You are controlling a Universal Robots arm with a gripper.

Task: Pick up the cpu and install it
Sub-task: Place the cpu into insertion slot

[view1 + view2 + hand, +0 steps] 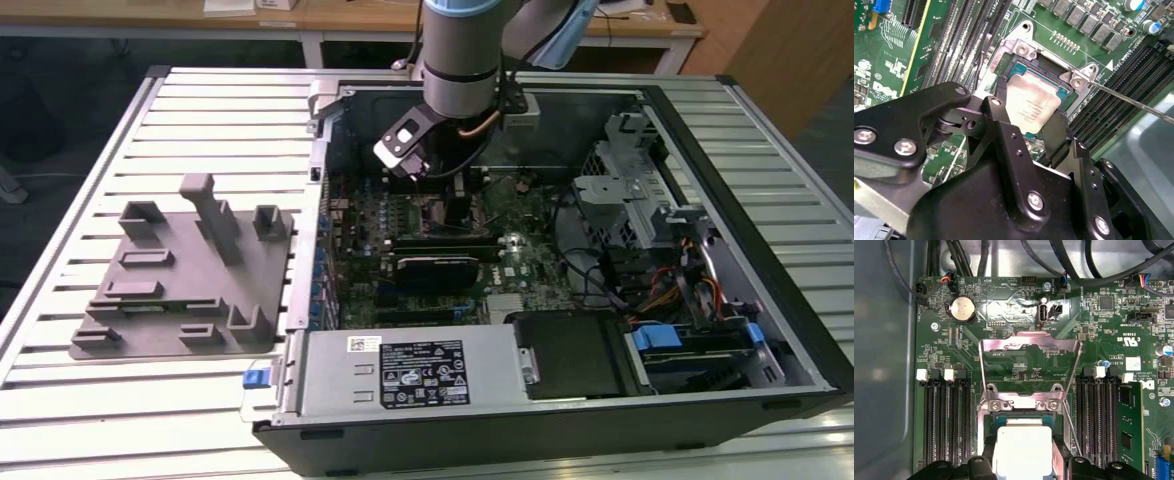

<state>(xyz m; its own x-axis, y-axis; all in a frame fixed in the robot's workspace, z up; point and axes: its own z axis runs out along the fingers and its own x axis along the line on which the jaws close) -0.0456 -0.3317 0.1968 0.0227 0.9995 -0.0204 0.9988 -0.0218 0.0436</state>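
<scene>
The cpu (pixel 1030 106) (pixel 1021 449), a small square chip with a silvery-white top, sits between my two black fingers (pixel 1056 131) directly over the open socket (pixel 1019 50) on the green motherboard. My gripper (pixel 1029 119) (pixel 1023 462) is shut on the cpu, one finger against each of two opposite edges. The chip lies level with or just above the socket's seat; I cannot tell whether it rests in it. The socket's metal load plate (pixel 1029 365) stands swung open, and its thin wire lever (pixel 1134 100) is raised. In the exterior view the gripper (pixel 434 185) reaches down into the open computer case (pixel 747 330).
Black memory slots (pixel 946 425) flank the socket on both sides. A grey plastic tray (pixel 187 280) with upright blocks lies on the slatted table at the exterior view's left. Inside the case are a power supply (pixel 400 370), a drive cage (pixel 641 200) and loose cables (pixel 667 290).
</scene>
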